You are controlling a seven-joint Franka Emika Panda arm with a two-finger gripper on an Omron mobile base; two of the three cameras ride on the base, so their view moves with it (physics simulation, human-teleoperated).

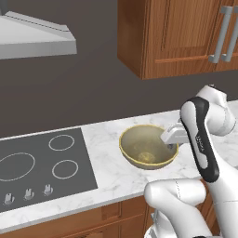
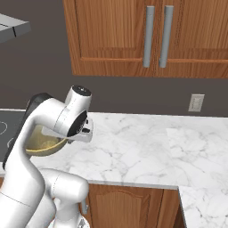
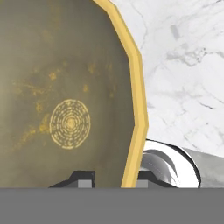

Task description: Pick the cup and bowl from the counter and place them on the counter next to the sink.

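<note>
straddling the yellow rim at the bottom of the hand view, the jaws sit one tip inside and one outside the bowl, clenched on its wall. judged from this, the step is gripping it where it rests on the counter: keep it level and the pinch deep on the rim so it does not pivot. beyond the jaws, the bowl's inside holds nothing loose, just a ringed pattern. past it spreads the marble worktop.

bowl on counter — right of cooktop, under wall cabinets
</note>
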